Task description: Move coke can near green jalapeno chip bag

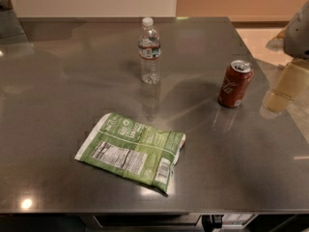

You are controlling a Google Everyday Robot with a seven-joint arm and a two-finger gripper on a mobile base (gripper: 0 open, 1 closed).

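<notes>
The coke can [235, 83] stands upright on the grey table [58, 81], right of the middle, red with a silver top. The green jalapeno chip bag [131, 150] lies flat near the front, label side up, well left of and nearer than the can. My gripper [282, 88] shows as a pale blurred shape at the right edge, just right of the can and apart from it, with the grey arm [298, 33] above it.
A clear plastic water bottle [150, 51] stands upright at the back middle, left of the can. The table's right edge runs close behind the can. The front edge lies just below the bag.
</notes>
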